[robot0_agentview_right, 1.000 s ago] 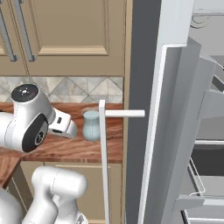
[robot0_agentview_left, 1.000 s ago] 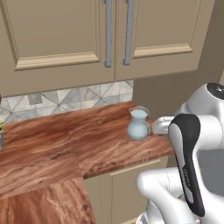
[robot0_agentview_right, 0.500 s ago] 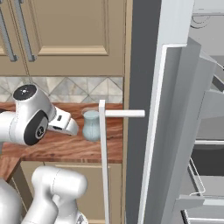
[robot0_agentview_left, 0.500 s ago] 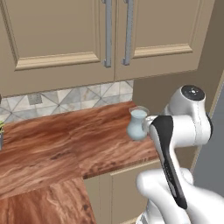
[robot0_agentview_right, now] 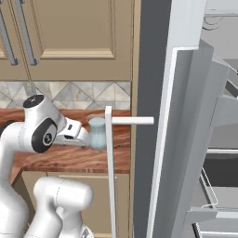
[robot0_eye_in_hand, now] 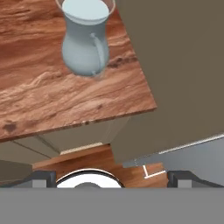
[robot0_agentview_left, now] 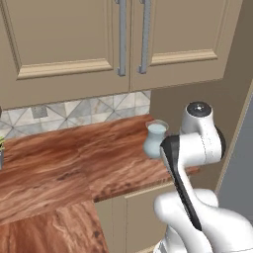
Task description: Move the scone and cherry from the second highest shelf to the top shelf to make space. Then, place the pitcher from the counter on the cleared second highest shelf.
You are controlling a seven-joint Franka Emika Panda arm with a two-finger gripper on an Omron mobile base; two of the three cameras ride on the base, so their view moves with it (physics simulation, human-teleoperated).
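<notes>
The pitcher [robot0_eye_in_hand: 86,37] stands upright near the right end of the counter [robot0_agentview_left: 59,168], close to the brown side panel [robot0_eye_in_hand: 175,65]. The gripper [robot0_agentview_right: 76,135] sits just left of it; jaw state cannot be told. A misjudged approach could tip the pitcher against the panel.

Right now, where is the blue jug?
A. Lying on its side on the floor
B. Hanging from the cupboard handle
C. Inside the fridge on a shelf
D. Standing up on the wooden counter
D. The pitcher stands upright on the counter, near its end, with the open gripper apart from it.
</notes>
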